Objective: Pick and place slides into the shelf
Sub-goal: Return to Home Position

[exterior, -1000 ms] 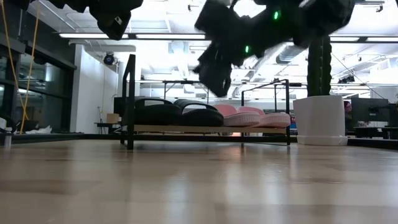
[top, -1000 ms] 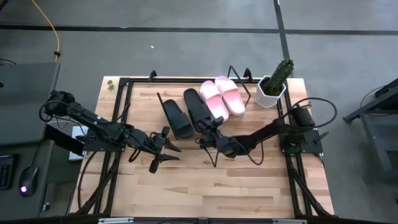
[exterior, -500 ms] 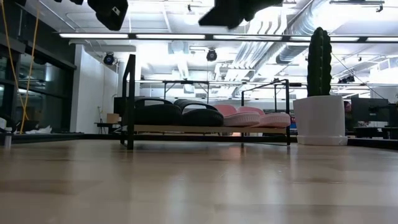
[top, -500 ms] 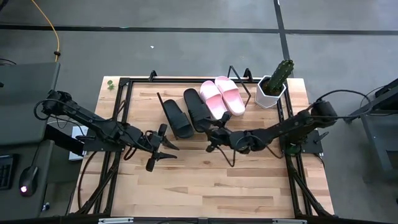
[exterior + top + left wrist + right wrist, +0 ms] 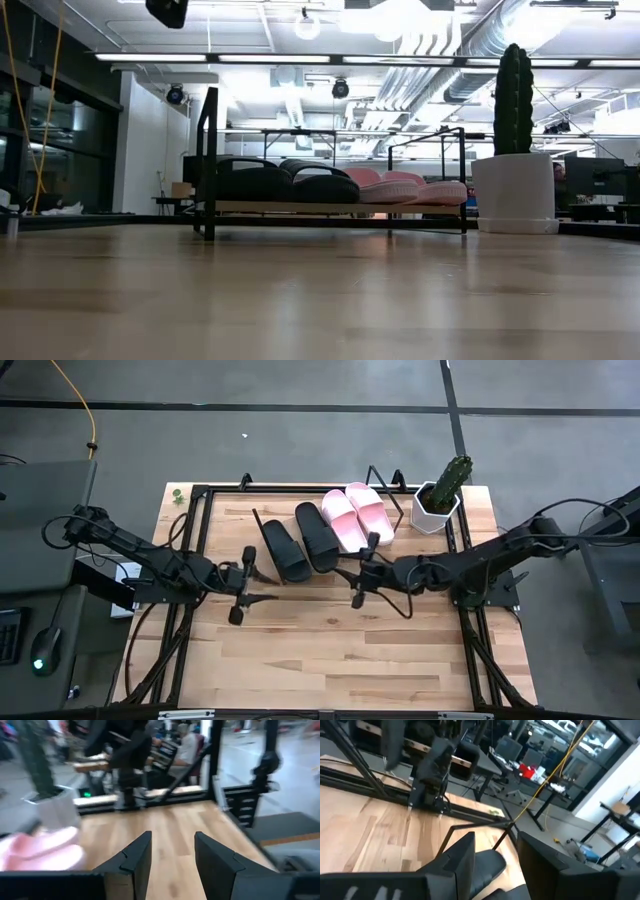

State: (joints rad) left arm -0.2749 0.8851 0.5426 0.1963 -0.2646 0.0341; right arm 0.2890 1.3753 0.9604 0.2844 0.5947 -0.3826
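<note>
Beyond left gripper (image 5: 243,585), right gripper (image 5: 363,570): slides (image 5: 320,532) on shelf (image 5: 430,208).

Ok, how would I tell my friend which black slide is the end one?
Find the wooden table, then the slanted shelf at its far side with four slides in a row. It is the black slide farthest from the cactus pot, with a neighbour on one side only.
</note>
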